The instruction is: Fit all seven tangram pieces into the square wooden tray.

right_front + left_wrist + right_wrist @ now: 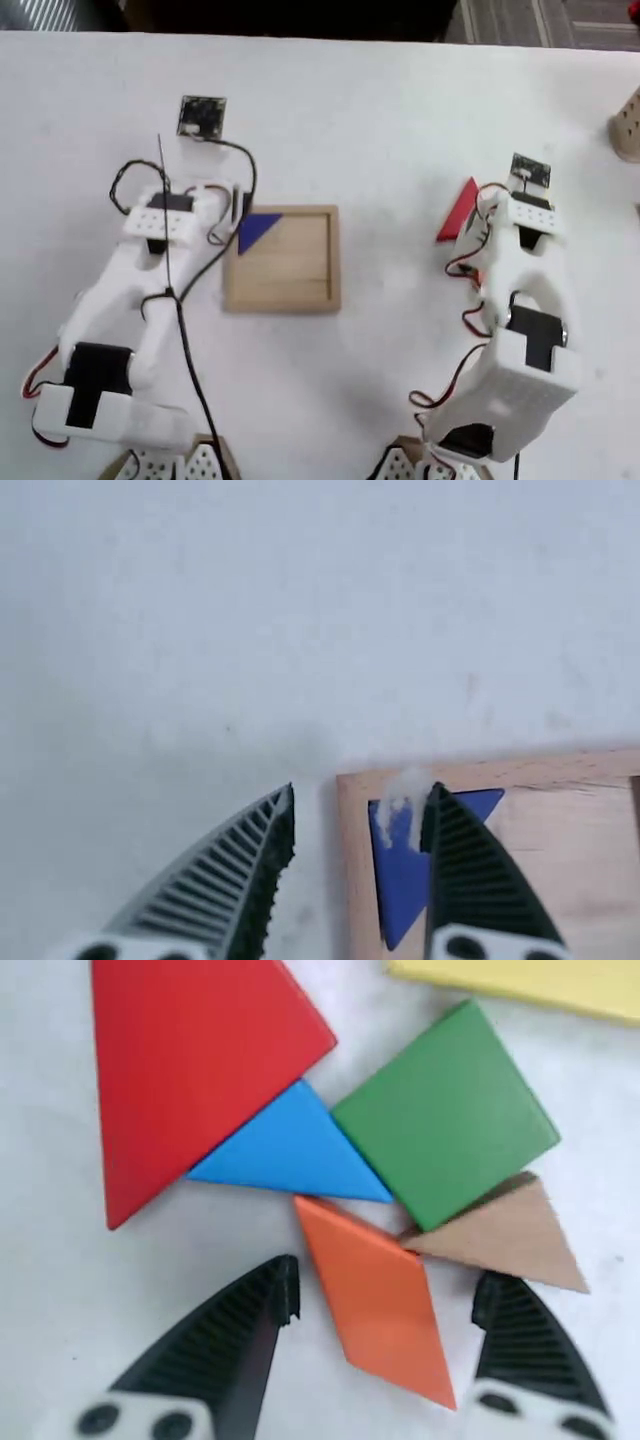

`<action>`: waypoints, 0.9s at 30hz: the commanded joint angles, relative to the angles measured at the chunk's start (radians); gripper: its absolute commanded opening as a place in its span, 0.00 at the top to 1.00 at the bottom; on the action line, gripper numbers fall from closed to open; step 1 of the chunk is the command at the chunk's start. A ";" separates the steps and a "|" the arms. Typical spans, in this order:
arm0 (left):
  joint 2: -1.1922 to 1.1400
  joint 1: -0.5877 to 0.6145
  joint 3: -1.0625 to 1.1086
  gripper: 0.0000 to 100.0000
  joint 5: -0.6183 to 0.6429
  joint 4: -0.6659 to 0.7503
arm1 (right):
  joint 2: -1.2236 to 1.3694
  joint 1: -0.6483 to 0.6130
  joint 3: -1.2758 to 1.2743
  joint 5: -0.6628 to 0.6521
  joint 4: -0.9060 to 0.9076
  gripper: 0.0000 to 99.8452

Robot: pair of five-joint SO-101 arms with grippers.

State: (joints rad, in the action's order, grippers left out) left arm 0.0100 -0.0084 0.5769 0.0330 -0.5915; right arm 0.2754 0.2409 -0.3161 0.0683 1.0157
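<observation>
Tray (285, 272): square and wooden, it lies near the middle of the tabletop, and most of its floor is bare wood.
Dark blue triangle (402, 875): you find it flat inside the tray, in the far left corner, close against the rim on two sides.
Left gripper (362, 802): it is over that same corner of the tray. Its fingers are wide apart and hold nothing. One finger is outside the tray, above the tabletop, and the other finger is above the dark blue triangle. You cannot tell if this finger touches the piece.
Right gripper (388, 1282): it is above the loose pieces toward the right side of the tabletop. The fingers are wide apart and grip nothing, and the orange parallelogram (380, 1305) lies flat between them.
Red triangle (190, 1070): large, flat on the tabletop, with one long edge against the light blue triangle (292, 1152).
Green square (445, 1115): one of its edges lies along the light blue triangle, and the tan triangle (512, 1238) lies along another of its edges.
Yellow piece (530, 980): it is beyond the green square and apart from it, and you see just a part of it.
</observation>
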 commanded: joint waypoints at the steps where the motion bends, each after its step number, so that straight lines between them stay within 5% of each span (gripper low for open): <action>1: 0.005 -0.012 -0.021 0.78 -0.008 0.005 | 0.001 -0.015 0.058 0.005 0.018 0.75; 7: 0.005 -0.013 -0.021 0.78 -0.008 0.005 | 0.001 -0.013 0.054 -0.002 0.028 0.86; 15: 0.005 -0.013 -0.021 0.78 -0.008 0.005 | -0.001 -0.002 0.052 -0.003 0.090 0.87; 23: 0.005 -0.013 -0.021 0.78 -0.008 0.005 | -0.042 -0.013 0.043 -0.031 0.154 0.73; 27: 0.005 -0.013 -0.021 0.78 -0.008 0.005 | -0.107 -0.012 -0.031 -0.032 0.148 0.74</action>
State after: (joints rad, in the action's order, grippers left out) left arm 0.0100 -0.0084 0.5769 0.0330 -0.5915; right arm 0.2585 0.2348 -0.3222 0.0545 1.1538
